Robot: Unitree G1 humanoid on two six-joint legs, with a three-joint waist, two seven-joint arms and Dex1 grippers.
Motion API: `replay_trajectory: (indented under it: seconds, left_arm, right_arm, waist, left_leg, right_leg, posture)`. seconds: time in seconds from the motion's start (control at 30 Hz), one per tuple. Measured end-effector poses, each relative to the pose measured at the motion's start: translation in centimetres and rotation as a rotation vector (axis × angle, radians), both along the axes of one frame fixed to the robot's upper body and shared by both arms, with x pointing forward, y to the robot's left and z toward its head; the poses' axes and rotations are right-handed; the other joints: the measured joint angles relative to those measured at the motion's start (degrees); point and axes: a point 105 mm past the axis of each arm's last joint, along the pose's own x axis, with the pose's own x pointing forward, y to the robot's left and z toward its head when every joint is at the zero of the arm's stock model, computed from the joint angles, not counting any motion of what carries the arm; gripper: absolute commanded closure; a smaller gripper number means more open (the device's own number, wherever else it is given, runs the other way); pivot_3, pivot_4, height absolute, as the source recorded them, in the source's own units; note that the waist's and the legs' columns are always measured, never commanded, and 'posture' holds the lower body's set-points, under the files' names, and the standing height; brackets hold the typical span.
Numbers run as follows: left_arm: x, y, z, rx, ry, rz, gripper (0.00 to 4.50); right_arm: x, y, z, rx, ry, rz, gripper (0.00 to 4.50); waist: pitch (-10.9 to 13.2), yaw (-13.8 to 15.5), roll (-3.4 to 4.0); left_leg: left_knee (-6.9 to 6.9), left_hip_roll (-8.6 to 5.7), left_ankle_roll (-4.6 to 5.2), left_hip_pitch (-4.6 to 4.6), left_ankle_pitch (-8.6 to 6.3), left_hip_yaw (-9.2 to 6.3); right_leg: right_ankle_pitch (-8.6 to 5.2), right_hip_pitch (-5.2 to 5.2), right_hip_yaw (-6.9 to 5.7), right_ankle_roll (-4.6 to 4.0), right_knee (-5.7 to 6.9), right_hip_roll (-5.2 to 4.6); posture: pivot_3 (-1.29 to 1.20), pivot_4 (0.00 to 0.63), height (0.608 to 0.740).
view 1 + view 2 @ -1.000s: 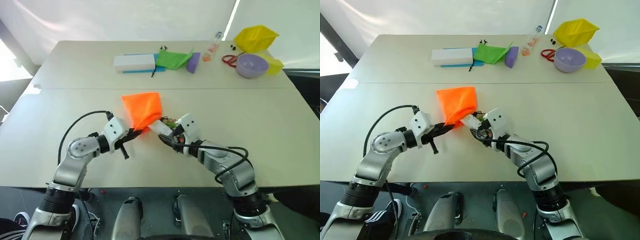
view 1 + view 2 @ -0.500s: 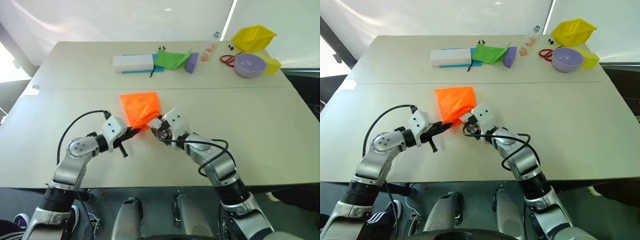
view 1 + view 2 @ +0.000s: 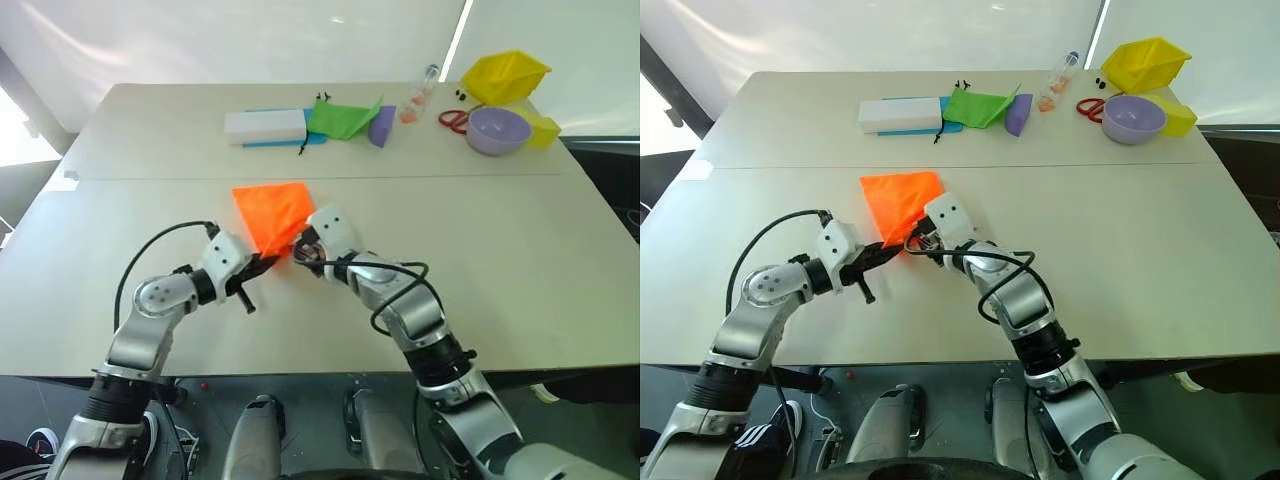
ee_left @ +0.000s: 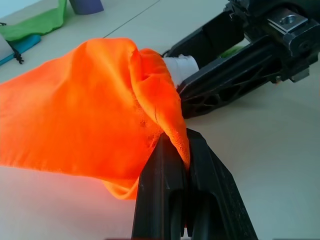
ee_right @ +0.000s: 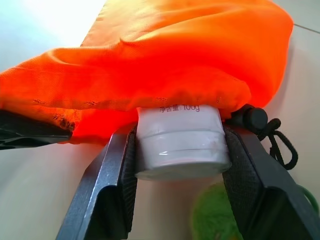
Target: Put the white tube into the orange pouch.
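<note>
Since the earlier frame, right gripper has pushed left and farther, pouch sliding along. Its black fingers, half spread, clamp the small white squeeze tube, cap end nearest, long axis aimed into the bright orange fabric pouch, front already under the rim. Left gripper, fully closed, pinches that rim from the left.

One orange pouch — one white tube — two bowls.

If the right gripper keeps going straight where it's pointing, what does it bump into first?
Probably the orange pouch. The right gripper holds the white tube, whose front end is already under the pouch's edge, so it would likely push deeper inside.
</note>
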Motion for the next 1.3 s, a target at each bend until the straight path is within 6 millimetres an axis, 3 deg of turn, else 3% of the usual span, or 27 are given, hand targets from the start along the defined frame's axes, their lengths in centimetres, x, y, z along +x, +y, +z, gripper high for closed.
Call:
replay_trajectory:
  seconds: [0.47,0.63,0.67,0.87,1.1,1.3]
  left_arm:
    - [0.0,-0.1,0.3,-0.002,-0.001,0.002,4.5]
    - [0.0,0.0,0.4,-0.003,0.004,0.008,4.5]
    - [0.0,0.0,0.6,0.003,-0.002,0.007,4.5]
    - [0.0,0.0,0.7,0.003,-0.005,0.01,4.5]
    - [0.0,0.8,0.9,0.028,-0.013,0.021,4.5]
    - [-0.4,2.6,0.6,0.106,-0.02,-0.004,4.5]
  right_arm:
    - [0.8,1.1,0.2,0.146,0.103,-0.031,2.67]
    - [0.3,0.9,-1.0,0.125,0.144,-0.007,0.19]
    - [0.4,0.7,-0.9,0.126,0.141,-0.012,0.05]
    - [-0.4,0.5,-0.8,0.108,0.146,0.034,0.05]
    - [-1.7,-2.3,-0.2,-0.011,0.099,0.122,0.05]
    - [-3.1,-4.2,1.2,-0.071,0.014,0.194,0.05]
  waist:
    - [0.0,-0.17,0.0]
    - [0.0,-0.28,0.01]
    - [-0.01,-0.12,0.01]
    - [-0.01,0.21,0.01]
    - [0.0,0.25,0.01]
    - [0.01,0.11,0.0]
  left_leg:
    - [0.0,0.01,0.0,0.0,0.0,-0.02]
    - [-0.05,0.01,0.0,-0.15,0.01,-0.02]
    - [-0.05,0.0,0.0,-0.13,0.01,-0.02]
    - [-0.01,-0.02,-0.01,-0.15,0.01,0.02]
    - [-0.13,-0.02,-0.01,-0.22,0.01,0.03]
    - [-0.15,-0.01,-0.02,-0.22,0.0,0.03]
  right_leg:
    - [-0.02,-0.11,0.01,0.0,0.19,0.0]
    - [-0.05,-0.29,0.01,-0.04,0.21,0.01]
    - [-0.06,-0.27,0.02,-0.03,0.21,0.01]
    - [-0.07,-0.26,0.02,-0.02,0.16,-0.06]
    - [-0.15,-0.36,0.02,0.01,0.12,-0.04]
    - [-0.3,-0.41,0.02,0.16,0.11,-0.03]
  posture:
    - [0.0,0.15,0.74]
    - [0.0,0.15,0.74]
    - [0.0,0.15,0.74]
    - [0.0,0.15,0.74]
    - [0.0,0.15,0.74]
    - [0.0,0.15,0.74]
